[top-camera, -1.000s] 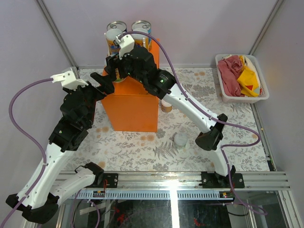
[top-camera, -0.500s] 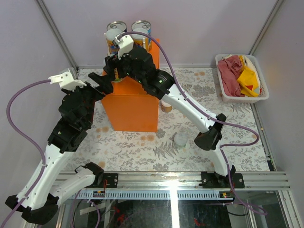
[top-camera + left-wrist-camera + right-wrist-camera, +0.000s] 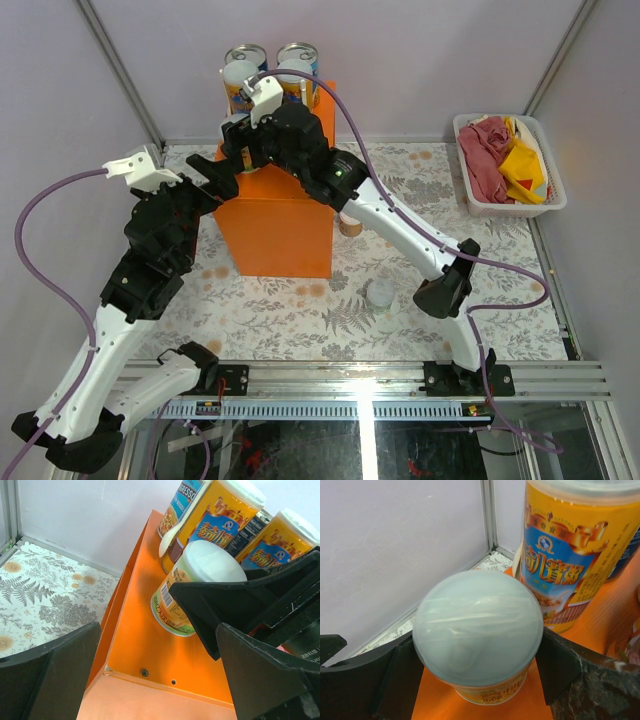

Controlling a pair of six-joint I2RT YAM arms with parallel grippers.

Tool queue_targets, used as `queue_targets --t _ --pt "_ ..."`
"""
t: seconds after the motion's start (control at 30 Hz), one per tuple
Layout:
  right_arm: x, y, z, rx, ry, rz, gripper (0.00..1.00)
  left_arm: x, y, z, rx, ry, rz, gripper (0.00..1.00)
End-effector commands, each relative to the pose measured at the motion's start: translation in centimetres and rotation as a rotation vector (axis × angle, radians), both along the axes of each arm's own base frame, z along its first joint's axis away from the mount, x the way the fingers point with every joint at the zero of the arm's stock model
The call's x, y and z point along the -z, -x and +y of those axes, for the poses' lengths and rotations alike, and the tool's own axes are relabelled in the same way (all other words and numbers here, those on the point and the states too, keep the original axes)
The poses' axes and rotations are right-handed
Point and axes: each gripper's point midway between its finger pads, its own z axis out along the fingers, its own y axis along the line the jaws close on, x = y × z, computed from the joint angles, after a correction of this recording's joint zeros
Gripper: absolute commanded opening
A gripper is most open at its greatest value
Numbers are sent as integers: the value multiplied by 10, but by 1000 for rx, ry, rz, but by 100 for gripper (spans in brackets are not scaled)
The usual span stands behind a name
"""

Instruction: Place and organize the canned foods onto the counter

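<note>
The orange counter (image 3: 280,230) stands at the table's back left. Two blue-labelled cans (image 3: 245,62) (image 3: 297,58) stand at its back. Two tall yellow-orange cans (image 3: 220,520) (image 3: 280,540) stand in front of them, partly hidden under my right arm in the top view. My right gripper (image 3: 238,158) is open around a short pale-lidded can (image 3: 477,625), whose base rests on the counter's left part (image 3: 600,630). My left gripper (image 3: 205,172) is open and empty by the counter's left near corner (image 3: 145,645). Another pale-lidded can (image 3: 380,292) stands on the table.
A small can (image 3: 350,224) stands on the table by the counter's right side, partly under my right arm. A white basket (image 3: 545,205) with red and yellow cloths (image 3: 500,160) sits at the far right. Walls close off the back and both sides.
Both arms have shifted only slightly. The right gripper is letting go of the short can on the counter, and the left gripper stays open beside it.
</note>
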Motion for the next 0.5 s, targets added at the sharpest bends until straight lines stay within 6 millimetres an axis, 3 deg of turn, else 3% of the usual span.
queue_targets --t 0.0,0.1,0.47 --pt "-3 21 -4 -22 24 18 90 -10 -1 -9 42 35 -33 100" --pt "-5 22 -6 -26 21 15 95 -10 -2 -10 41 35 -32 100" --pt "-22 34 -14 -52 -6 12 97 -13 0 -7 33 45 -40 100"
